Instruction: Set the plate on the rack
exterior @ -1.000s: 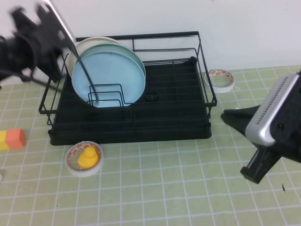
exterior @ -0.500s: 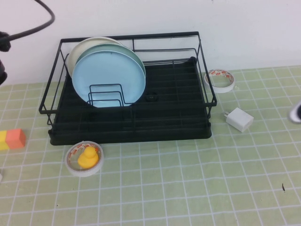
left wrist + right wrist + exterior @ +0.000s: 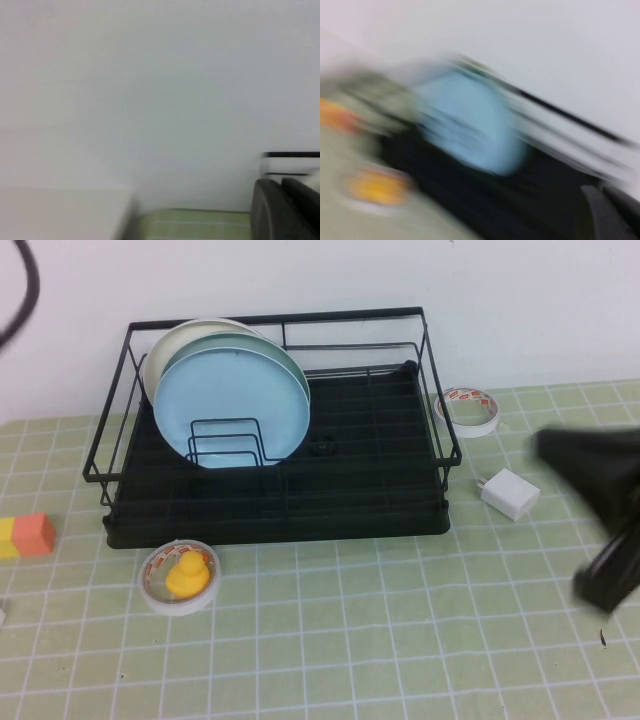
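— What sort of place am I working in?

— It looks to me like a test bench, not a home kitchen. My surface (image 3: pixel 330 640) wears a pale green checked mat and backs onto a bare white wall (image 3: pixel 520 310).

— And the objects?

— An odd mix: a black dish rack (image 3: pixel 280 510) near the far edge, tape rolls (image 3: pixel 469 408), a white charger (image 3: pixel 509 492), a yellow duck (image 3: pixel 187 571), coloured blocks (image 3: pixel 25 536) at the left edge.

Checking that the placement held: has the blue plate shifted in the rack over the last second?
No. The plate stands at the same spot against the wire holder in the rack, in front of the other plates.
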